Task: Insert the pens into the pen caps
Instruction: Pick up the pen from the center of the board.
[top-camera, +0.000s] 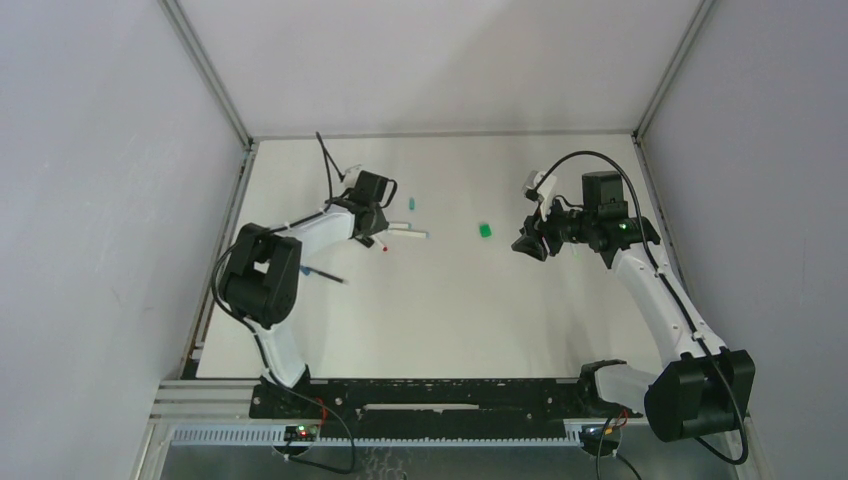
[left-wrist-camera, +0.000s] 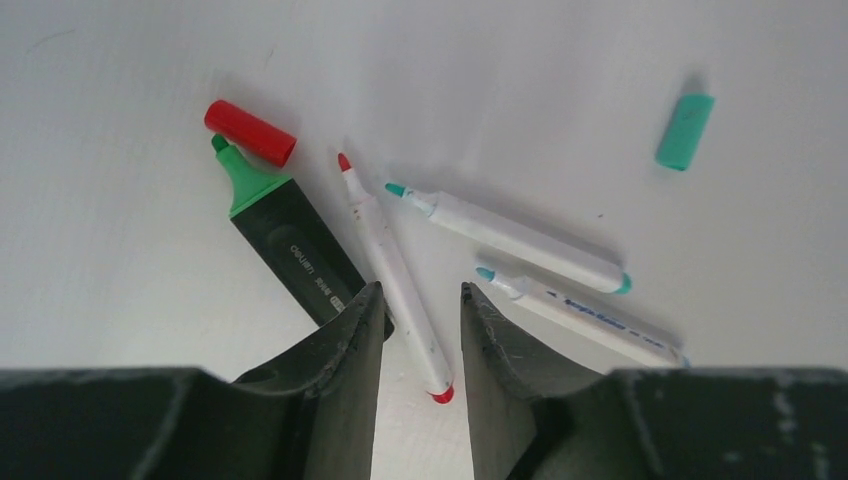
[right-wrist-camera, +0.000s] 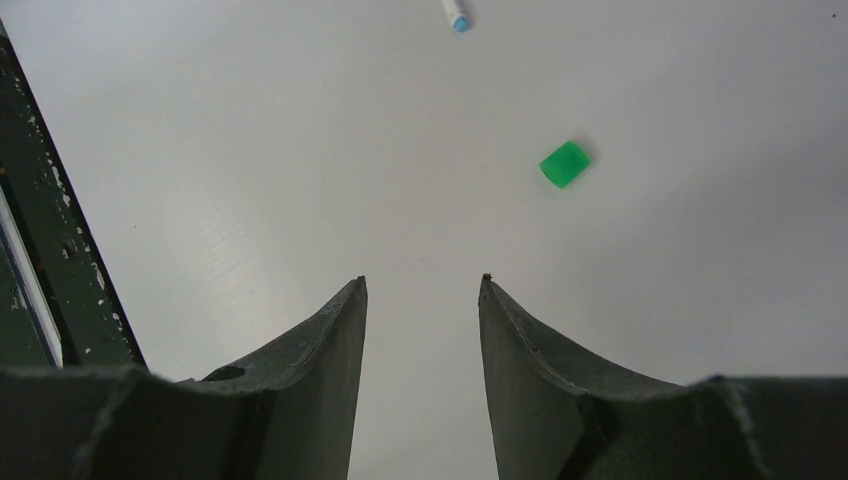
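Note:
In the left wrist view, my left gripper (left-wrist-camera: 420, 290) is open and straddles the rear half of a white pen with a red tip (left-wrist-camera: 385, 250). A gap shows on each side of the barrel. To its left lies a thick black marker with a green tip (left-wrist-camera: 290, 240), and a red cap (left-wrist-camera: 250, 132) sits by that tip. Two white pens lie to the right, one teal-tipped (left-wrist-camera: 520, 240) and one blue-tipped (left-wrist-camera: 585, 315). A teal cap (left-wrist-camera: 685, 130) lies farther right. My right gripper (right-wrist-camera: 423, 280) hangs open and empty, short of a chunky green cap (right-wrist-camera: 565, 163).
A thin black pen (top-camera: 325, 273) lies near the left arm's elbow. The green cap (top-camera: 485, 230) sits between the two grippers on the white table (top-camera: 450, 320). A metal frame rail (right-wrist-camera: 60, 250) runs along the left of the right wrist view.

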